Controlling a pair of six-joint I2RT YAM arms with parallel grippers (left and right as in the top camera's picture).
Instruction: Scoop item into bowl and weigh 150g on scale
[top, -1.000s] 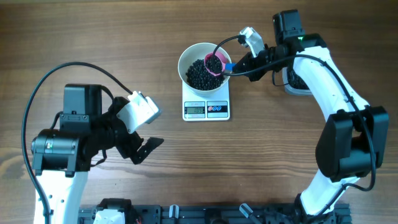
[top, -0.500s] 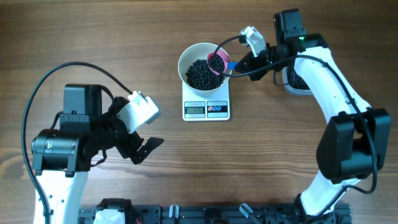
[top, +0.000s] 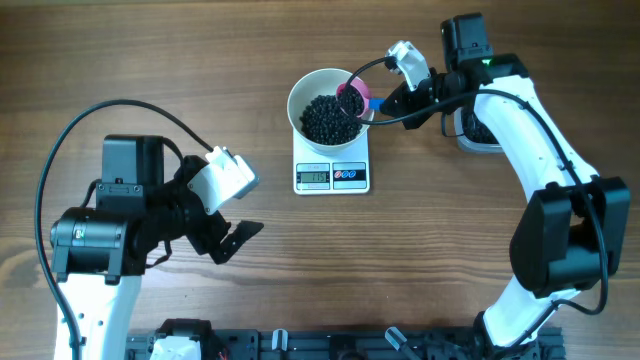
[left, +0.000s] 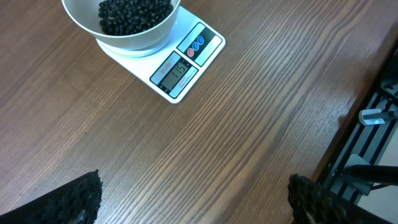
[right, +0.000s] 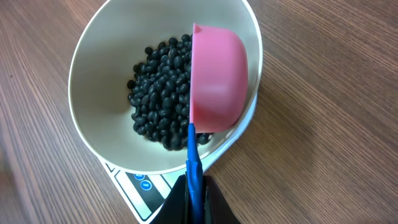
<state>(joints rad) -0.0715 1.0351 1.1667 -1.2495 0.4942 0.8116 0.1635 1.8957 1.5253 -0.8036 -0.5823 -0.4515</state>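
The white bowl (top: 312, 88) stands on the scale (top: 332, 175) and holds a pile of small black beans (top: 326, 118), the item. My right gripper (top: 392, 100) is shut on the blue handle (right: 194, 168) of a pink scoop (right: 216, 84). The scoop is tipped on its side over the bowl's right rim, its hollow turned toward the beans (right: 160, 90). My left gripper (top: 232, 237) hangs open over bare table at the lower left, well away from the scale (left: 185, 61); its fingertips (left: 81, 199) sit far apart with nothing between them.
A clear tub (top: 475, 130) with more beans sits at the right behind my right arm, mostly hidden. A black rail (top: 340, 345) runs along the table's front edge. A black cable (top: 110, 110) loops over the left side.
The pink scoop has rolled further onto its side over the bowl's rim and shifted slightly to the right. The left arm has not moved.
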